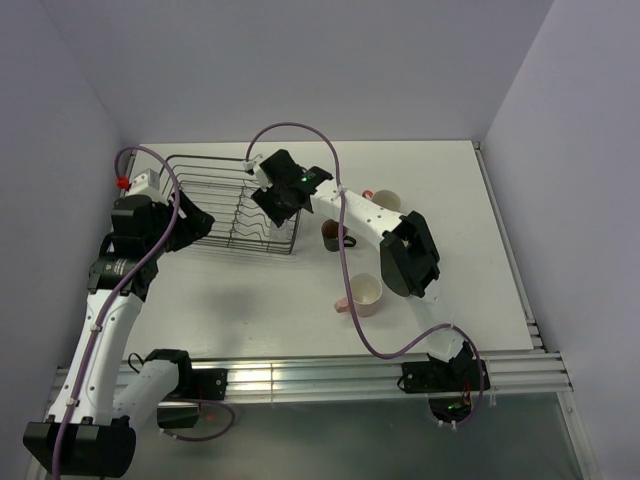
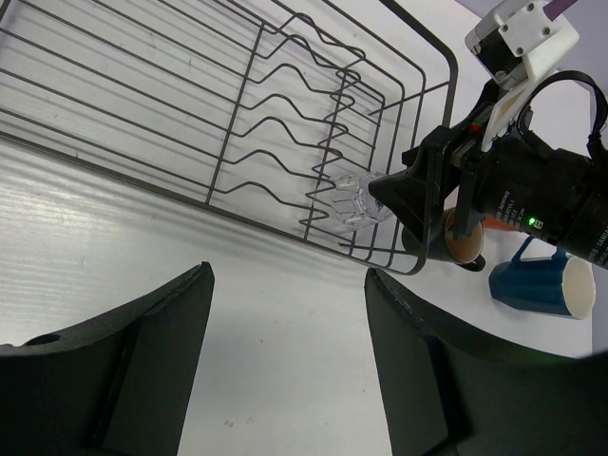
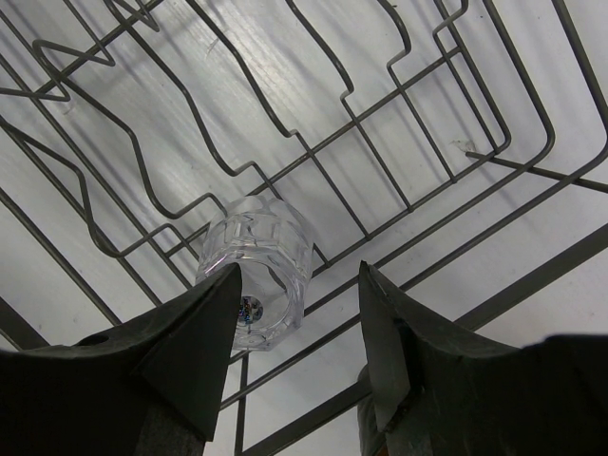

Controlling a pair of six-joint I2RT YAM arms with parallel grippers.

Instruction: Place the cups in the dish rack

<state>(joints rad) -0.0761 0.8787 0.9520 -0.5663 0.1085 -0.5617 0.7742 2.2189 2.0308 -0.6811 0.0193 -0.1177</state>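
Right claw (image 3: pixel 299 275) open over dish rack (image 1: pixel 215 205), near-right corner; glass tumbler (image 3: pixel 256 271) on the wires just below my fingers, not gripped. Left claw (image 2: pixel 287 274) open, by the rack's left end.

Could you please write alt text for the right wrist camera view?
A clear glass sits among the wires of a dark dish rack, seen from just above. The right gripper hangs over it with its two dark fingers spread open.
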